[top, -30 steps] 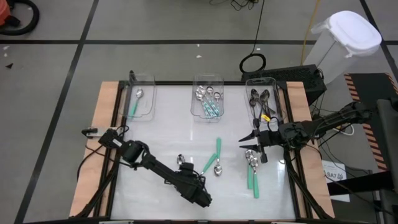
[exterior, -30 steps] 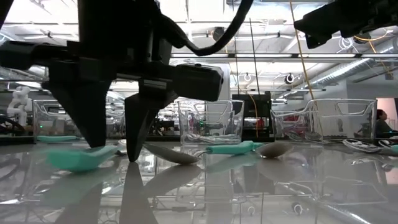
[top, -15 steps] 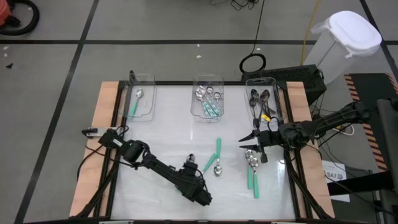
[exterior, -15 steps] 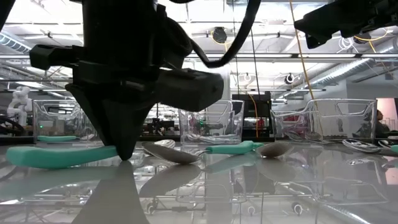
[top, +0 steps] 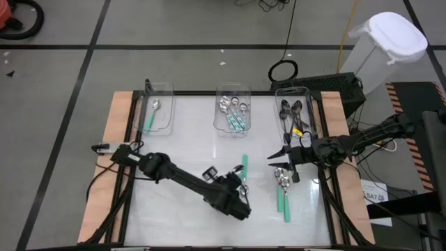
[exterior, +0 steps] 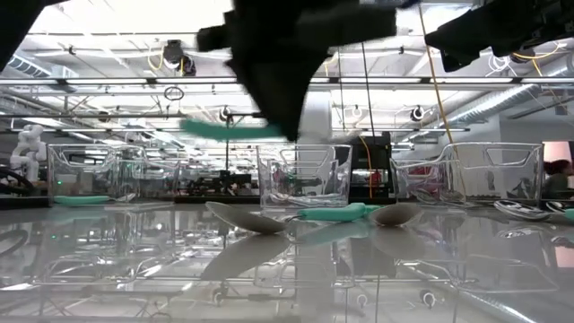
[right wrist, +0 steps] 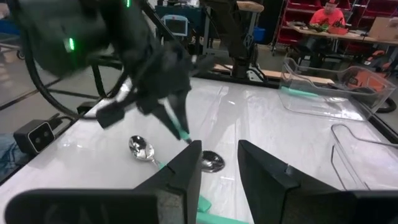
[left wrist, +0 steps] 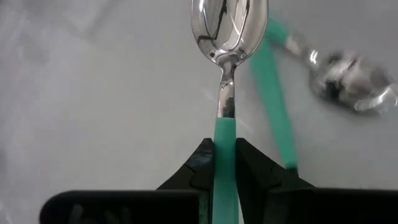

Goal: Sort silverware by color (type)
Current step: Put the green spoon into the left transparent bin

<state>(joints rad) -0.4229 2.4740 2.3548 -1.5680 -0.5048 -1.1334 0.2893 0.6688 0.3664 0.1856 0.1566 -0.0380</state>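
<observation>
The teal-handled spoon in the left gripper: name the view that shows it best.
The left wrist view: the teal-handled spoon fills it, handle clamped between the left gripper fingers, bowl forward. The low view shows its handle and blurred bowl, raised off the table. In the high view the arm mostly hides it. The right wrist view shows it small and far.

I count three clear bins [top: 169,104]. One teal-handled spoon [left wrist: 227,37] is pinched in my left gripper [left wrist: 225,146], about four teal-handled spoons [top: 286,202] lie loose on the table, and a single one [top: 151,117] sits in the left-hand bin. The spoons in the other two bins are too crowded to count.
</observation>
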